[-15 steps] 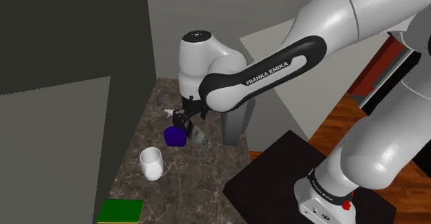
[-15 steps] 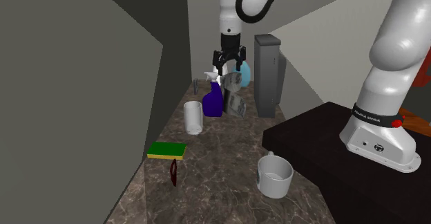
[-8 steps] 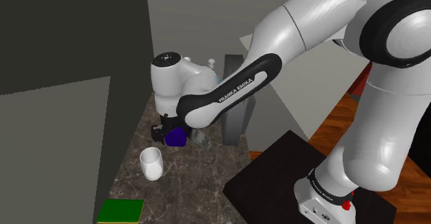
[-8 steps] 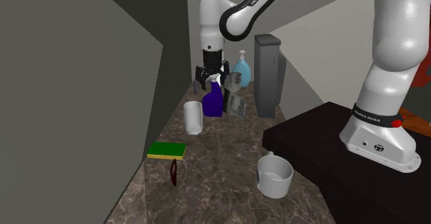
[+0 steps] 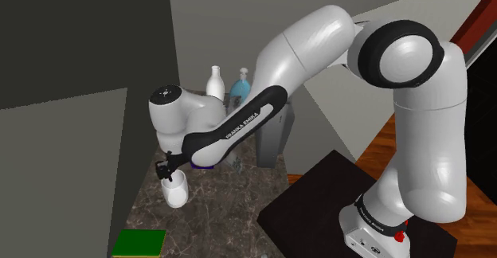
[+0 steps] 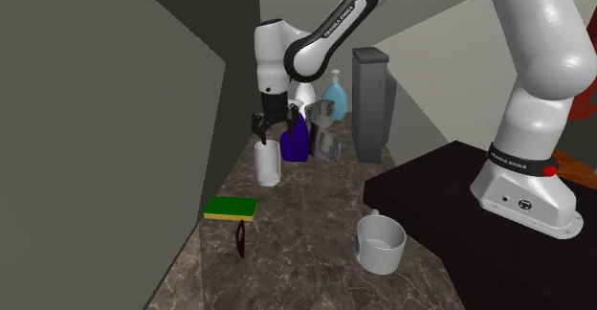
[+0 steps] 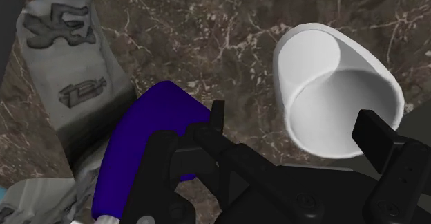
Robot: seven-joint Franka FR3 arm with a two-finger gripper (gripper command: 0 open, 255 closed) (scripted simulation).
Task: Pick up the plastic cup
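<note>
The plastic cup (image 5: pixel 176 192) (image 6: pixel 268 165) is plain white and stands upright on the dark marble counter (image 6: pixel 306 212). My black gripper (image 5: pixel 166 171) (image 6: pixel 266 131) hangs just above its rim, open and holding nothing. In the wrist view the cup's open mouth (image 7: pixel 335 91) lies below and between the spread fingers of the gripper (image 7: pixel 297 129). One fingertip (image 7: pixel 376 131) is over the cup's far rim and the other is beside the purple bottle.
A purple spray bottle (image 6: pixel 295 141) (image 7: pixel 148 140) and a grey printed packet (image 6: pixel 328 145) (image 7: pixel 69 70) stand close behind the cup. Further back are a blue soap dispenser (image 6: pixel 335 96) and a grey box (image 6: pixel 371 102). A green sponge (image 6: pixel 231 208) and a white mug (image 6: pixel 381 243) sit nearer. A dark wall borders the counter.
The arm has swung from above the purple bottle toward the shoulder view's left and come down over the white cup. The fingers stayed open.
</note>
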